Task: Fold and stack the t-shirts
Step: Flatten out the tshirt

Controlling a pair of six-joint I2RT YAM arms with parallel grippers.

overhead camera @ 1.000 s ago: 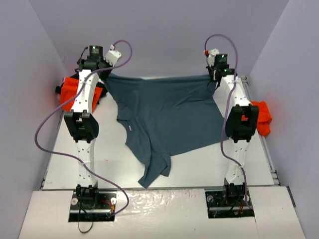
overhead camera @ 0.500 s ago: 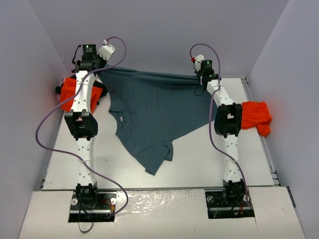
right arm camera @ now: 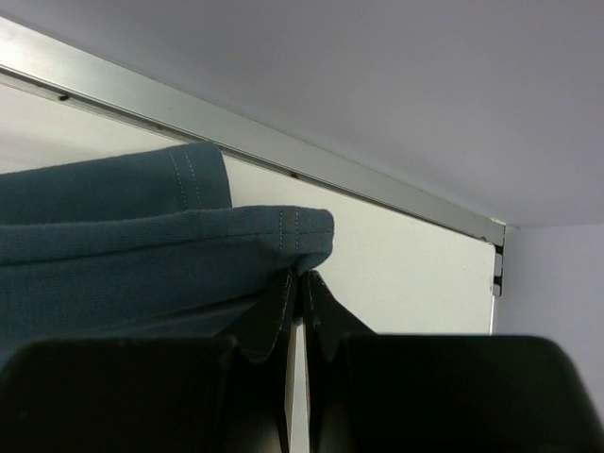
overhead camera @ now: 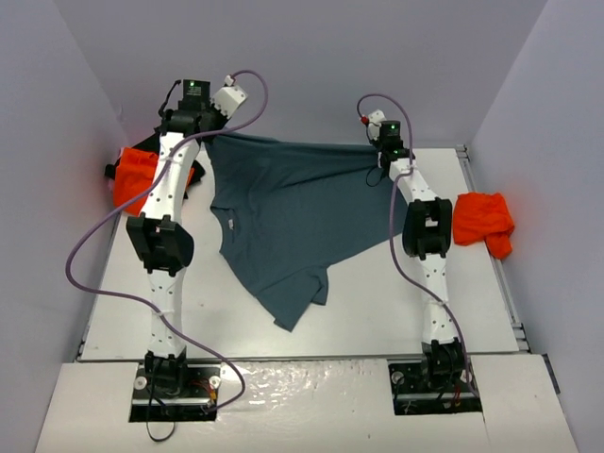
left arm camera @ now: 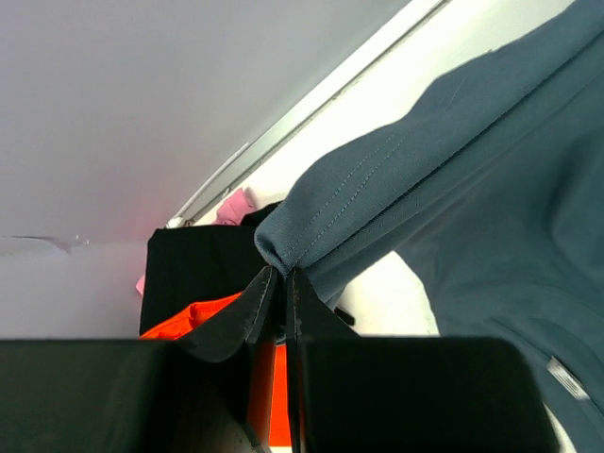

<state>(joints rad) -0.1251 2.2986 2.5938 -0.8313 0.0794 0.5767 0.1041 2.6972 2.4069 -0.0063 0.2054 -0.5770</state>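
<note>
Shifted since earlier: right arm [overhead camera: 420, 226] swung inward, slate-blue t-shirt [overhead camera: 293, 212] drawn leftward. Left jaws clamped on the far sleeve's end, right jaws on the far hem corner; near end lies on bench [overhead camera: 377, 302]. Left orange t-shirt [overhead camera: 137, 175], right orange t-shirt [overhead camera: 483, 222]: bench sides.

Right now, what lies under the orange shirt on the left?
A black shirt shows around the left orange shirt, seemingly beneath it. How far it reaches under is covered; the left arm hides part.
</note>
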